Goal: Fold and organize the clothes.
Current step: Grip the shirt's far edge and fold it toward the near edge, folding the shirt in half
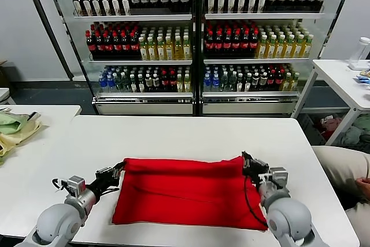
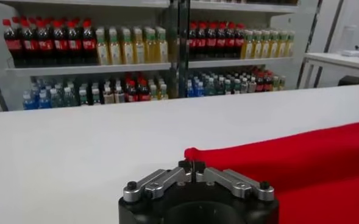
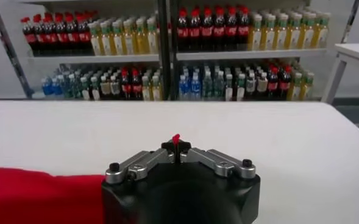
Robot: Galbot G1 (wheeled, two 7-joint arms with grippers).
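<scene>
Left gripper fingers pressed together, pinching the far-left corner of the bright red cotton T-shirt; the left wrist view shows red cloth nipped right at the fingertips. Right gripper likewise squeezed closed on the far-right corner, a small red tuft poking up between its tips in the right wrist view. Both grips sit on the shirt's far edge, one at each end, likely so the edge stays taut and level for a clean fold. The shirt, its far edge held up, lies on the white rectangular table in a rough rectangle, plain side up, near the robot's edge, between the two arms. Looks already folded at least once; next move probably lets go of the pinched edge. Well apart on a side table to the left: pale green and yellow cloth pile. Behind: glass-fronted drinks cooler full of bottles.
</scene>
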